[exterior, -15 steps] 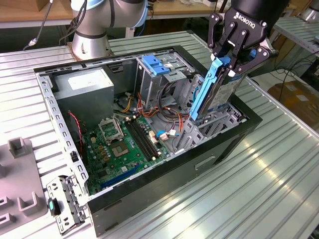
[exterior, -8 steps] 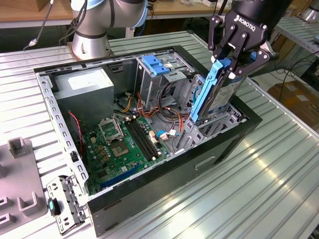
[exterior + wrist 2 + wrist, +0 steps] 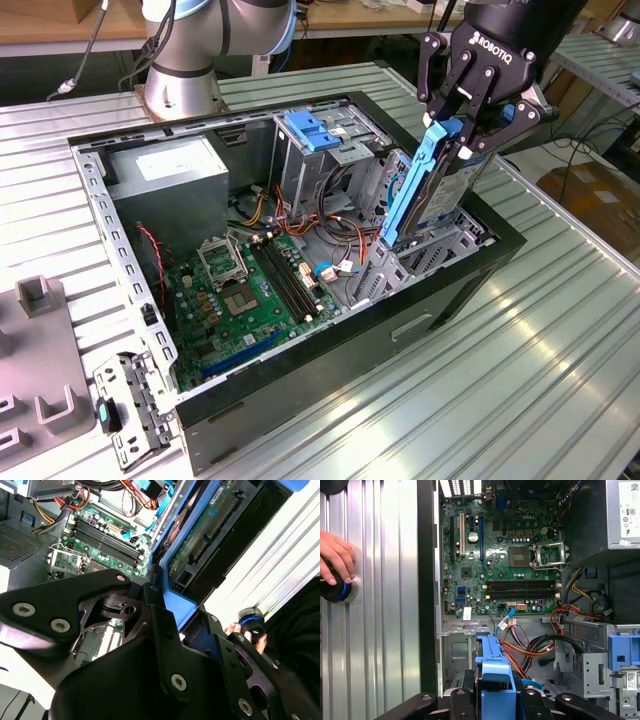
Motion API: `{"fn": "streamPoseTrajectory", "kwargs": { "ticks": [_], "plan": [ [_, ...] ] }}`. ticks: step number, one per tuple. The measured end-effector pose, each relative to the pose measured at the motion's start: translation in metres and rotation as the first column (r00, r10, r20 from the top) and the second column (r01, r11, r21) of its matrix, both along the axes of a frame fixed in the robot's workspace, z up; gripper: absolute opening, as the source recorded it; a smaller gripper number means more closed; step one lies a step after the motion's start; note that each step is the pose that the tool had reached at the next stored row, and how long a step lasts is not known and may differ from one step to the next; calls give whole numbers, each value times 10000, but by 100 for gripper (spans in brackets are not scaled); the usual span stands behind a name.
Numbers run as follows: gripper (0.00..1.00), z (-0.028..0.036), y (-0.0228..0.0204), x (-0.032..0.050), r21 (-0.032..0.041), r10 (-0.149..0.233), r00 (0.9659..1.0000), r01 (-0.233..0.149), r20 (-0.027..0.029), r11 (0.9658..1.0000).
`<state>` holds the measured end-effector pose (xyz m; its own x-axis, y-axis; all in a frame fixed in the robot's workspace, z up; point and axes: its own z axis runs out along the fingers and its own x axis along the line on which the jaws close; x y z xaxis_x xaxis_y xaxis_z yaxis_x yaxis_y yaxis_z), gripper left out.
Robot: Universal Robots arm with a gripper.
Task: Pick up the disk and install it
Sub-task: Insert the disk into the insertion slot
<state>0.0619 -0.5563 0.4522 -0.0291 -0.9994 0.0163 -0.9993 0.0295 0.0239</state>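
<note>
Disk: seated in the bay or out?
Not seated. The disk stands tilted, lower end at the drive bay, most of it above the case rim, gripper shut on its upper end.

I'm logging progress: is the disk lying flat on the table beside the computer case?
No, in the exterior view the gripper holds the disk on edge, tilted, over the open computer case.

You have an open computer case (image 3: 300, 385) lying mid-table on the ribbed metal table (image 3: 540, 370). Inside, a green motherboard (image 3: 250, 290) covers the floor, a grey power-supply box (image 3: 165, 172) fills one corner, and a blue latch (image 3: 312, 130) tops the tall cage. A loose metal bracket (image 3: 128, 405) lies just off the case's corner, beside a grey tray (image 3: 30, 370) at the table's edge.
</note>
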Motion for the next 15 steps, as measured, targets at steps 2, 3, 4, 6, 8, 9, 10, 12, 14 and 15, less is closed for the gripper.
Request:
{"fn": "streamPoseTrajectory", "kwargs": {
  "ticks": [2,3,4,6,8,9,10,12,14,15],
  "plan": [
    [37,-1,0,0,1,0,10000,0,0,10000],
    [37,0,0,0,0,0,10000,0,0,10000],
    [37,-1,0,0,0,0,10000,0,0,10000],
    [37,-1,0,0,0,0,10000,0,0,10000],
    [37,-1,0,1,1,0,10000,0,0,10000],
    [37,-2,2,12,2,2,10000,-2,0,10000],
    [37,-6,7,22,-1,-31,10000,31,0,10000],
    [37,-35,7,19,-1,-37,10000,37,-5,10000],
    [37,-165,7,19,-1,-38,10000,38,-35,10000],
    [37,-188,7,19,8,-38,10000,38,-35,10000]
  ]
}}
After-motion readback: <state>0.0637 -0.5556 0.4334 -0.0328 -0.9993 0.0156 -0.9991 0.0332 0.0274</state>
